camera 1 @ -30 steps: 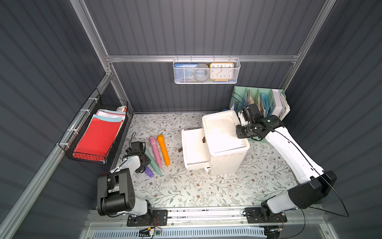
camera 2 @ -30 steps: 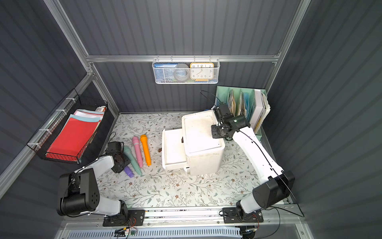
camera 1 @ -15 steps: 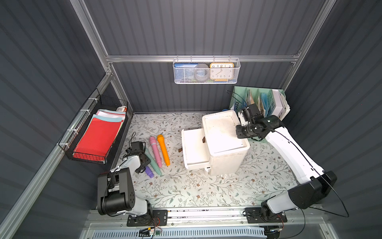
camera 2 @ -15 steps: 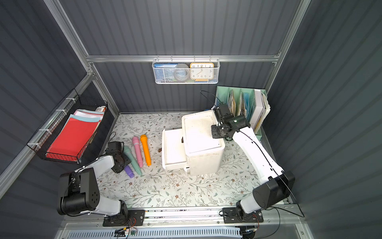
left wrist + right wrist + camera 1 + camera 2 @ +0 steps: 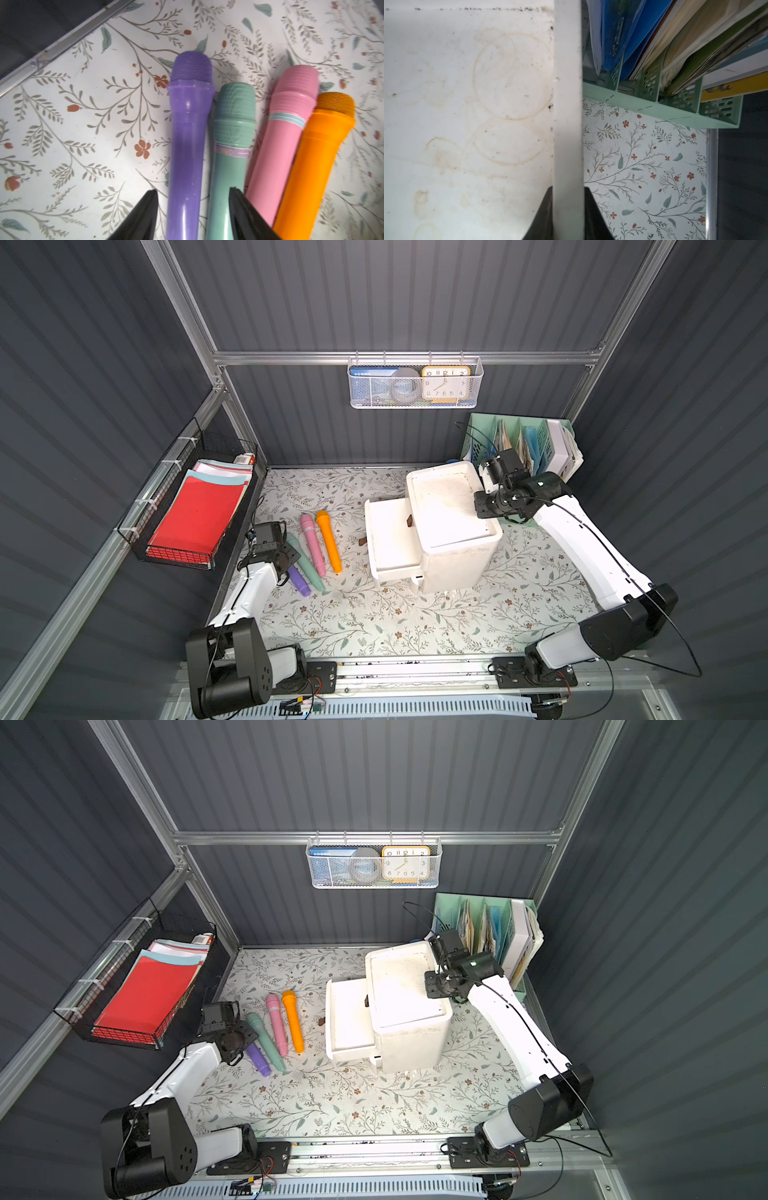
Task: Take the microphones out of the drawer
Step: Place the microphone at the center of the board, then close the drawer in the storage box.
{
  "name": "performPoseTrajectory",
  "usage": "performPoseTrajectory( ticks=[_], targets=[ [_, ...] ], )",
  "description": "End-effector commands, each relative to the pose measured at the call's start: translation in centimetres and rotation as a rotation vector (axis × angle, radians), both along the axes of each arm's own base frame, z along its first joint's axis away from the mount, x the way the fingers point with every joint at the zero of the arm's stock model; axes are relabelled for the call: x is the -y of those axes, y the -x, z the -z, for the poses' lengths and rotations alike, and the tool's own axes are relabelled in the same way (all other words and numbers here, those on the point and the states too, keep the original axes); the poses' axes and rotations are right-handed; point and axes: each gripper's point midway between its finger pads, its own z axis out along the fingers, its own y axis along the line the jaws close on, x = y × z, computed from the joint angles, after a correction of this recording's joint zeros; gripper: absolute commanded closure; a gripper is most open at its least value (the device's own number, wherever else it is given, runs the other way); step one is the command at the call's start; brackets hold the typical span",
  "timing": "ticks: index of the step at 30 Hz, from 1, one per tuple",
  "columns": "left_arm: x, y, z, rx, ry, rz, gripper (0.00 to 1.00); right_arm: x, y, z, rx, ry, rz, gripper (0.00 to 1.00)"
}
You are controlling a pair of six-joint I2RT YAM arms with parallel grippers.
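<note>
glossy plastic purple microphone, stained plastic cabinet

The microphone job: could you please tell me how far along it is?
Not done yet: the drawer stands open and looks empty, the purple microphone lies on the table. In hand: the open left gripper straddles it; the right gripper clamps the cabinet. Left: likely gripping the microphone and putting it in the drawer.

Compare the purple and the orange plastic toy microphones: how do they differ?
The purple plastic toy microphone ends the row farthest from the white plastic drawer unit; the orange plastic toy microphone lies nearest it. The purple handle runs between the open jaws of the left gripper; the orange lies clear. Both lie flat on the floral tabletop.
</note>
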Motion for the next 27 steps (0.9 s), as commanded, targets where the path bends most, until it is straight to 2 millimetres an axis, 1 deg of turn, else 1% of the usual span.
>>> performPoseTrajectory(
  ticks=[1, 3, 6, 9, 11, 12, 15, 23, 27],
  targets=[
    [2.1, -1.3, -2.0, 0.095, 0.055, 0.137, 0.51, 0.8, 2.7, 8.2, -0.298, 0.109, -0.02, 1.0],
    [3.9, -2.0, -2.8, 0.159, 0.121, 0.215, 0.61, 0.8, 2.7, 8.2, -0.301, 0.11, -0.019, 1.0],
    [6.7, -3.0, -3.3, 0.239, 0.261, 0.3, 0.73, 0.7, 2.7, 8.3, -0.305, 0.107, -0.02, 1.0],
    [9.2, -3.6, -3.4, 0.282, 0.368, 0.355, 0.9, 0.6, 2.6, 8.2, -0.303, 0.102, -0.019, 1.0],
    [10.4, -3.9, -3.5, 0.294, 0.397, 0.382, 1.0, 0.6, 2.5, 8.1, -0.304, 0.1, -0.018, 1.0],
    [11.6, -3.9, -3.6, 0.297, 0.43, 0.417, 1.0, 0.5, 2.5, 8.1, -0.304, 0.099, -0.019, 1.0],
    [13.6, -3.8, -3.5, 0.287, 0.471, 0.469, 1.0, 0.5, 2.4, 8.1, -0.309, 0.1, -0.019, 1.0],
    [17.5, -2.6, -2.8, 0.266, 0.622, 0.561, 1.0, 0.4, 2.4, 8.1, -0.311, 0.092, -0.014, 1.0],
    [19.1, -2.5, -2.8, 0.275, 0.68, 0.603, 1.0, 0.1, 2.3, 7.9, -0.309, 0.083, -0.015, 1.0]
  ],
)
